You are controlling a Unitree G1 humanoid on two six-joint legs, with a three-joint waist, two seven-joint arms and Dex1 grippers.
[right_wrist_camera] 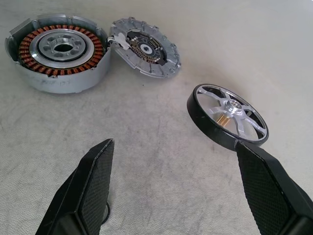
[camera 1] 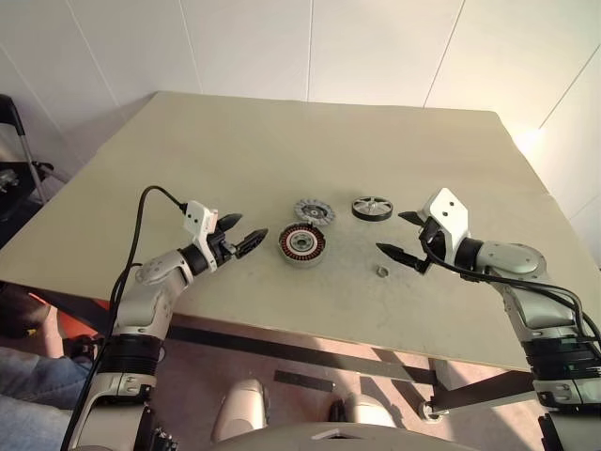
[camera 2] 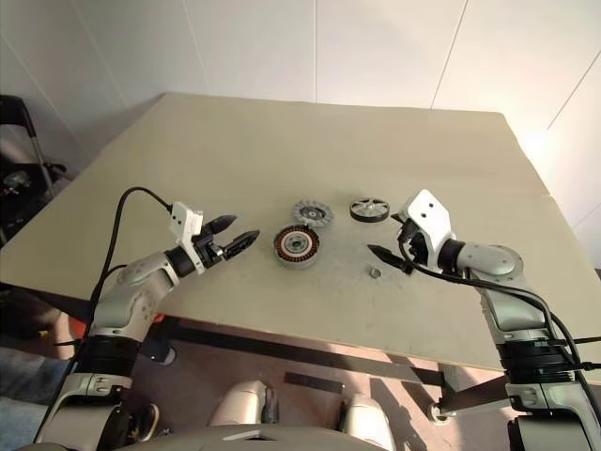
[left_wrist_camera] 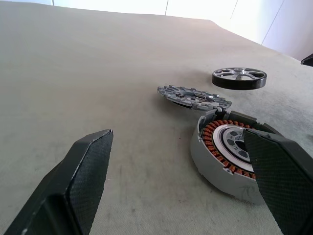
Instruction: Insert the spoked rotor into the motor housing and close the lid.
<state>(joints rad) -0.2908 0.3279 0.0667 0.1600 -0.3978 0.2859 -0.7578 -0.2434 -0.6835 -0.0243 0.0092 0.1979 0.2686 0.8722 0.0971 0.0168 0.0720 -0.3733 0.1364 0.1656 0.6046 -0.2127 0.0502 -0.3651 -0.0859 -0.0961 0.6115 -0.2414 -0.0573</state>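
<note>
From the head camera I have the three parts grouped near the middle of the beige table (camera 1: 282, 141), nearer its front edge than the back. The motor housing (camera 1: 301, 245) sits closest to me, copper windings up, with the lid (camera 1: 314, 210) lying flat just behind it; in the right wrist view the two look as if they touch or nearly touch at their rims, and I cannot tell which. The spoked rotor (camera 1: 373, 208) lies flat to the right of the lid, a clear gap between them. A tiny loose ring (camera 1: 381, 271) rests on the table nearer the front edge, right of the housing. My left gripper (camera 1: 241, 233) hovers just left of the housing, pointing toward it, fingers spread wide and holding nothing; in its wrist view one finger (left_wrist_camera: 281, 171) overlaps the housing's rim in the picture. My right gripper (camera 1: 401, 235) hangs on the other side, between the rotor and the small ring, fingers likewise spread wide and empty, its finger (right_wrist_camera: 274, 188) close to the rotor's black rim. Behind the parts the tabletop runs open to the far edge by the white wall, and both side stretches lie open too.
</note>
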